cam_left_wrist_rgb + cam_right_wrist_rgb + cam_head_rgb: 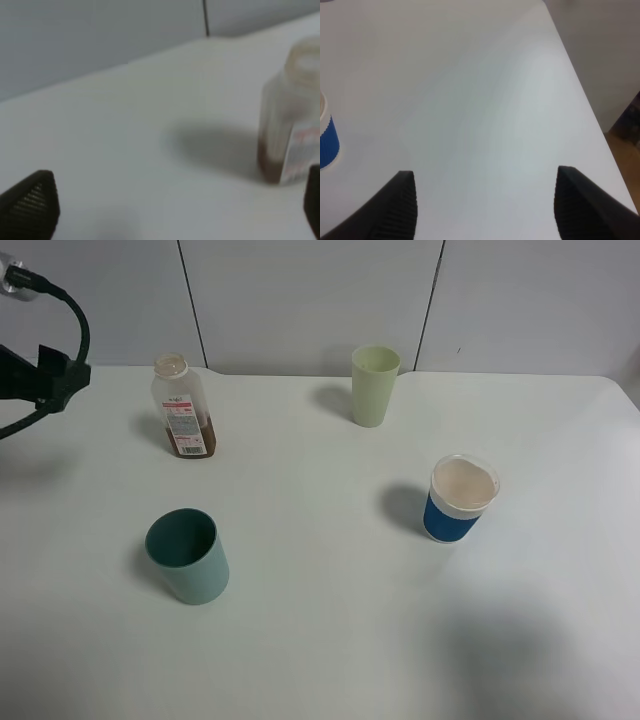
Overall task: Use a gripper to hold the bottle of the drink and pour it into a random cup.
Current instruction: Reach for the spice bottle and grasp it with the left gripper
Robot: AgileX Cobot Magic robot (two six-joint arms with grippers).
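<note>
Exterior high view, near to far, what's on the table [330, 660]?
>> Dark teal cup [187, 555] at 7 o'clock, blue cup [458, 498] with the white band at 3. Then the bottle [182, 406], upright at 10 with a bit of reddish-brown drink [196, 443] at the bottom, and the pale green cup [374, 385] at 12.
And the 2 claws?
>> Both spread wide, holding nothing. For the left gripper [172, 205], the bottle's ahead, not touching. The right gripper [487, 205] hangs over bare table near the blue cup.

Black arm [48, 376] and ribbed fingers [395, 212]
The arm was black with a black cable [84, 330] curving above it; the fingers were dark, wedge-shaped and finely ridged.
</note>
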